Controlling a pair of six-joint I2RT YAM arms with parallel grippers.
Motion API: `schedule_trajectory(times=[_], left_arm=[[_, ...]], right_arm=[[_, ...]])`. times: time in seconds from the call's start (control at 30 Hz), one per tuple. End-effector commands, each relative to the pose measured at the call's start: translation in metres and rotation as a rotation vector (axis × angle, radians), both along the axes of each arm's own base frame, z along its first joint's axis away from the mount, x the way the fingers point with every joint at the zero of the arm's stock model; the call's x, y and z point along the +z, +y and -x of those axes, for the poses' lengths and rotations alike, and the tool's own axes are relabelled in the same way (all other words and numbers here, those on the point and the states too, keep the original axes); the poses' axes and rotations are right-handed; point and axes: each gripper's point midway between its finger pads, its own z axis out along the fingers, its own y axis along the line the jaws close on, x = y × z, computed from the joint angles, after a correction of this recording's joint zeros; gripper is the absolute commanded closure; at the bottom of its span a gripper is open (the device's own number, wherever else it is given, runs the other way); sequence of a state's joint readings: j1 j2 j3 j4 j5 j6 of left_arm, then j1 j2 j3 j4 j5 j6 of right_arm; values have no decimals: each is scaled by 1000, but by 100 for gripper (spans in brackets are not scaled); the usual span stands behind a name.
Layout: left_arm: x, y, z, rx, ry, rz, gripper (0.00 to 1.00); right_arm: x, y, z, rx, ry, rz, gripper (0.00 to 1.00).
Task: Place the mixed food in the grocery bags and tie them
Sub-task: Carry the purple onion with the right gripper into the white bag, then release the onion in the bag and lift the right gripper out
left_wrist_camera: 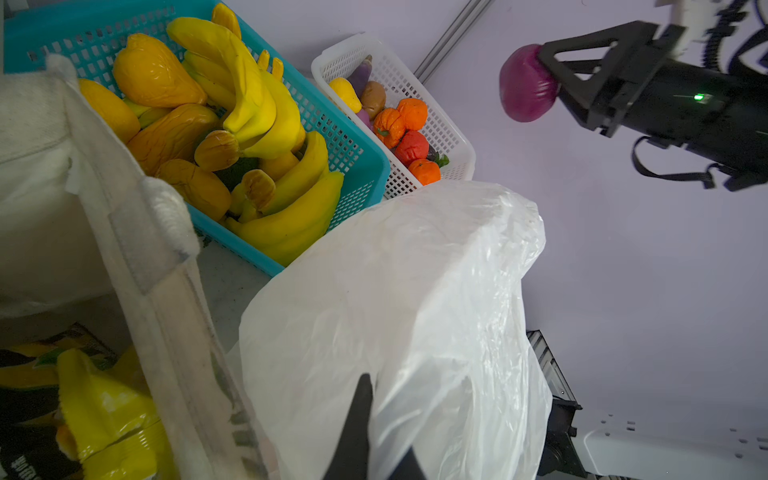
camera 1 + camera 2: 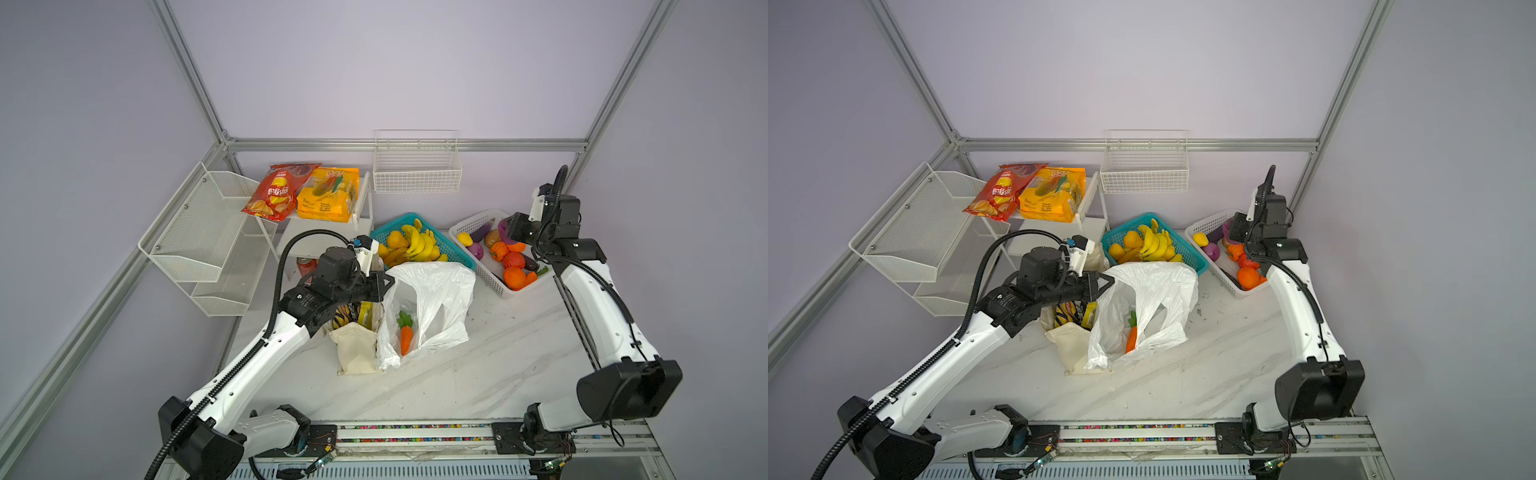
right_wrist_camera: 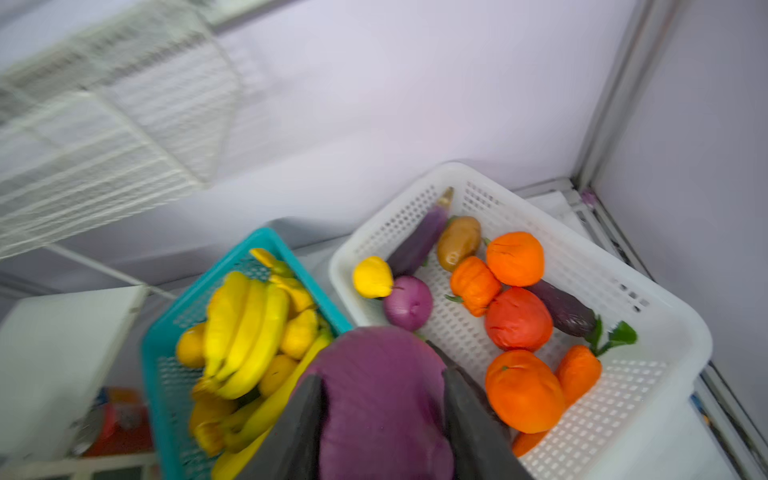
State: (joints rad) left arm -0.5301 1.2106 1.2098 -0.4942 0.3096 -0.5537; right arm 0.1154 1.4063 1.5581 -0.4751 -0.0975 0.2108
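Observation:
My left gripper (image 2: 388,282) (image 1: 386,411) is shut on the rim of the white plastic bag (image 2: 432,299) (image 1: 415,311), holding its mouth up; a toy carrot (image 2: 406,338) lies inside. Beside it stands the cream canvas tote (image 2: 357,349) (image 1: 158,291) with the black chip bag (image 2: 345,316) and yellow snack packet (image 1: 104,411) in it. My right gripper (image 2: 505,230) (image 3: 382,376) hangs over the white basket (image 3: 665,332), shut on a round purple toy vegetable (image 3: 378,415) (image 1: 525,89). Yellow bananas (image 2: 419,245) (image 3: 245,332) fill the teal basket (image 2: 453,249). A purple eggplant (image 3: 419,241) lies in the white basket.
A red chip bag (image 2: 276,191) and an orange-yellow packet (image 2: 328,195) lie on the white shelf at the back. A wire rack (image 2: 208,237) stands at the left, a wire basket (image 2: 415,166) hangs on the back wall. A red can (image 2: 306,266) sits behind my left arm.

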Motion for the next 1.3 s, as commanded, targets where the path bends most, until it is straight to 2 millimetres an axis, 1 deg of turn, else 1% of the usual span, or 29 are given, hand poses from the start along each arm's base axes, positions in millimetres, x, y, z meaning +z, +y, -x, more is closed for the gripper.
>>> schedule_trajectory(times=[0.0,0.1,0.13,0.2,0.27,0.33,0.4,0.47,0.53,0.6,0.63,0.7,0.73,0.8,0.83,0.93,1.0,1.03,1.07,1.13,1.27], left_arm=[[16,0,-7,4,-57,13,100],[16,1,-10,12,-57,6,100],[17,1,-11,17,-57,5,100],[17,2,-12,24,-54,-1,100],[18,3,-13,32,-52,-3,100],[19,2,-15,36,-51,0,100],[22,2,-16,41,-49,6,100],[22,2,-16,44,-47,9,100],[23,2,-17,49,-46,12,100],[24,2,-16,49,-43,16,100],[24,2,-16,48,-40,17,100],[26,1,-15,43,-41,21,100],[25,1,-14,42,-39,20,100],[26,2,-13,42,-41,19,100],[28,3,-13,42,-44,19,100],[28,3,-11,38,-46,18,100],[28,2,-12,37,-47,17,100],[28,2,-12,35,-47,18,100],[27,2,-12,32,-44,16,100],[27,1,-12,27,-46,17,100],[26,0,-12,20,-46,14,100]], right_arm=[[29,62,43,202,-68,-66,62],[37,115,83,402,-70,-99,62],[39,127,95,455,-72,-108,62],[43,154,125,594,-80,-144,63],[45,173,150,702,-86,-177,63],[38,195,170,804,-74,-207,63],[19,220,185,887,-31,-215,63],[-6,241,194,932,19,-172,63],[-26,258,200,967,53,-122,63],[-44,270,202,984,77,-85,63],[-52,275,202,988,89,-72,63],[-70,275,191,946,106,-16,63],[-79,274,186,928,113,20,63],[-95,265,170,838,113,91,63],[-102,263,166,825,113,116,63],[-125,267,164,837,114,154,61],[-136,268,164,840,116,161,59],[-149,269,160,829,142,180,56],[-153,268,158,816,144,189,54],[-153,266,155,793,136,196,44],[-143,265,156,796,115,180,34]])
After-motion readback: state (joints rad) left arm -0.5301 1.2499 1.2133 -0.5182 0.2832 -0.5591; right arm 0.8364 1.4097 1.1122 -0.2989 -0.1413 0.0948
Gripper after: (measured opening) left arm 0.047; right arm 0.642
